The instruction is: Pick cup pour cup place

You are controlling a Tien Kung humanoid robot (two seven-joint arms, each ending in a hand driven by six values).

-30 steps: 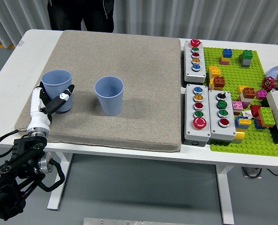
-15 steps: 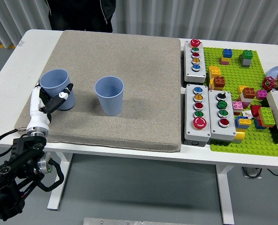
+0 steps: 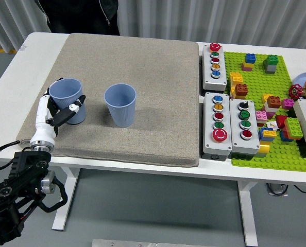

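Observation:
Two blue ribbed cups are over the grey mat (image 3: 142, 67). My left hand (image 3: 59, 109) is shut on the left cup (image 3: 68, 96) and holds it upright, slightly tilted, just above or on the mat near its left edge. The second cup (image 3: 120, 104) stands upright on the mat, a short way to the right of the held one. I cannot see into either cup well enough to tell its contents. My right hand is out of view.
Grey button boxes (image 3: 214, 67) (image 3: 218, 125) (image 3: 244, 126) stand right of the mat. A green baseplate (image 3: 276, 154) with several loose bricks lies at the far right. A person in dark clothes (image 3: 75, 13) stands at the far side.
My left hand has moved the left cup a little to the right, toward the second cup. The second cup has not moved.

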